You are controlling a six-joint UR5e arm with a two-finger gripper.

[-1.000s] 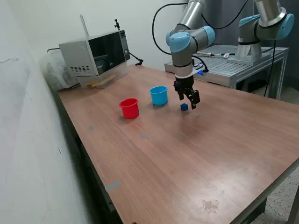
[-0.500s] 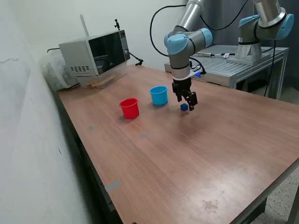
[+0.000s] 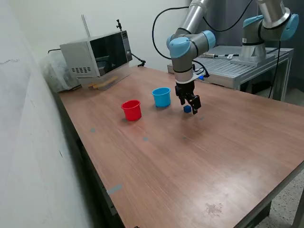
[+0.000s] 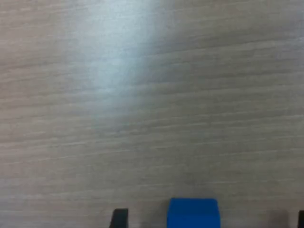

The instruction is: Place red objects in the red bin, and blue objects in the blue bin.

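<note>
A small dark blue cube lies on the wooden table, to the exterior view's right of the light blue cup. The red cup stands further to the exterior view's left. My gripper hangs low over the blue cube, pointing down. In the wrist view the blue cube sits between the two dark fingertips of the gripper, which is open and not touching it. No red objects show in the wrist view.
A microwave stands at the table's far corner beside a plastic bag. A second robot arm is mounted on a metal bench behind. A white wall runs along the exterior view's left.
My gripper has shifted slightly toward the exterior view's left and come down closer to the blue cube. The cube and both cups have not moved.
</note>
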